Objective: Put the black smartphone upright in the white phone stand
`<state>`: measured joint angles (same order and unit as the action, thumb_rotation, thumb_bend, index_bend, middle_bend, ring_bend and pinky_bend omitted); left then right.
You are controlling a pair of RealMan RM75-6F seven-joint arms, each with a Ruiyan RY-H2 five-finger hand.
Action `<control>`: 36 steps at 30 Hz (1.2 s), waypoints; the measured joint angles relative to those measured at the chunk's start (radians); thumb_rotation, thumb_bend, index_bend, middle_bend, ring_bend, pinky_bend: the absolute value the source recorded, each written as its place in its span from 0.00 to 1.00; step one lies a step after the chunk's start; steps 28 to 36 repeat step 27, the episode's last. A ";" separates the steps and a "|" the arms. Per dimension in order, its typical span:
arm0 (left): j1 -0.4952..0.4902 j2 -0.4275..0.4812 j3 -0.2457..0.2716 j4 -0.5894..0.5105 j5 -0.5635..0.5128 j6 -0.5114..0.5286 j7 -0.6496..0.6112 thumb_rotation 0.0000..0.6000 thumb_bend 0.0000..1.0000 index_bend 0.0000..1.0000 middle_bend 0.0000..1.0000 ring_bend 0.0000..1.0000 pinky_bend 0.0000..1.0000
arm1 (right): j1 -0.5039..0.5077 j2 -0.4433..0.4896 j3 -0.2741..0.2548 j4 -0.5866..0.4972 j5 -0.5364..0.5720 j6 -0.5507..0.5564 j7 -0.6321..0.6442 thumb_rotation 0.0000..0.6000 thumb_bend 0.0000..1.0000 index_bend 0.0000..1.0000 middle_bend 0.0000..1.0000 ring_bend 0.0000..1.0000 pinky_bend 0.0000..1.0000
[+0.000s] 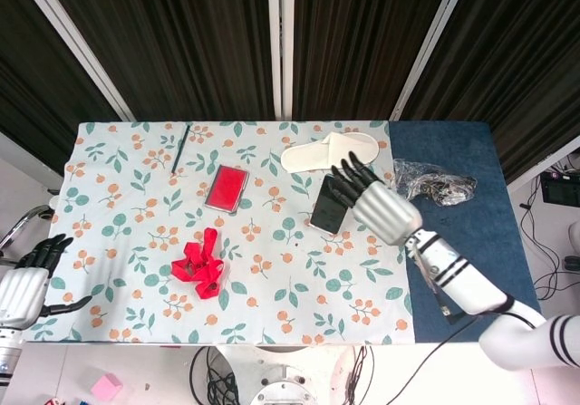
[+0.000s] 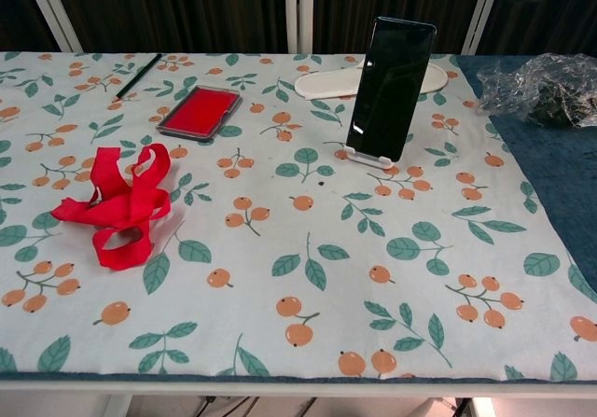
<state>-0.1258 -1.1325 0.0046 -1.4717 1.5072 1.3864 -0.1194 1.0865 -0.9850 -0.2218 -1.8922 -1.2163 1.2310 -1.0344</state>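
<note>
Chest view, floral tablecloth (image 2: 280,296), dark curtains (image 2: 187,6)

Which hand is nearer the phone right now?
The right hand, fingers spread above the phone and not touching it. The left hand sits far off at the table's left edge.

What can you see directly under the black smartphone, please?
The black smartphone stands upright in the white phone stand, whose front lip shows on the floral tablecloth. The stand's back support is covered by the phone, so it cannot be seen.
</note>
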 measured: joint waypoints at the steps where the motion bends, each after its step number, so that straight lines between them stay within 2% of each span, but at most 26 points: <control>1: -0.002 0.000 -0.001 -0.003 0.000 -0.001 0.004 0.71 0.02 0.10 0.07 0.07 0.22 | -0.027 0.015 -0.003 -0.003 -0.011 0.022 0.047 1.00 0.21 0.00 0.00 0.00 0.00; 6: -0.010 -0.006 -0.006 -0.020 0.002 -0.005 0.035 0.71 0.02 0.10 0.07 0.07 0.22 | -0.179 0.071 -0.024 0.016 -0.072 0.111 0.390 1.00 0.23 0.00 0.00 0.00 0.00; 10: -0.014 -0.014 -0.008 -0.033 0.005 -0.002 0.060 0.71 0.02 0.10 0.07 0.07 0.22 | -0.350 0.068 -0.041 0.114 -0.128 0.211 0.698 1.00 0.22 0.00 0.00 0.00 0.00; 14: -0.016 -0.012 -0.009 -0.055 0.010 0.004 0.090 0.71 0.02 0.10 0.07 0.07 0.22 | -0.588 -0.001 -0.048 0.328 -0.159 0.315 0.970 1.00 0.22 0.00 0.00 0.00 0.00; 20: -0.020 -0.004 -0.017 -0.070 0.031 0.030 0.127 0.70 0.02 0.10 0.07 0.07 0.22 | -0.795 -0.155 -0.024 0.645 -0.166 0.377 1.230 1.00 0.22 0.00 0.00 0.00 0.00; 23: -0.024 -0.003 -0.019 -0.070 0.051 0.044 0.133 0.70 0.02 0.10 0.07 0.07 0.22 | -0.860 -0.216 0.007 0.715 -0.183 0.384 1.288 1.00 0.22 0.00 0.00 0.00 0.00; 27: -0.029 -0.008 -0.025 -0.059 0.081 0.073 0.137 0.70 0.02 0.10 0.07 0.07 0.22 | -0.873 -0.226 0.034 0.722 -0.205 0.379 1.274 1.00 0.24 0.00 0.00 0.00 0.00; 36: -0.029 -0.008 -0.025 -0.059 0.081 0.073 0.137 0.70 0.02 0.10 0.07 0.07 0.22 | -0.873 -0.226 0.034 0.722 -0.205 0.379 1.274 1.00 0.24 0.00 0.00 0.00 0.00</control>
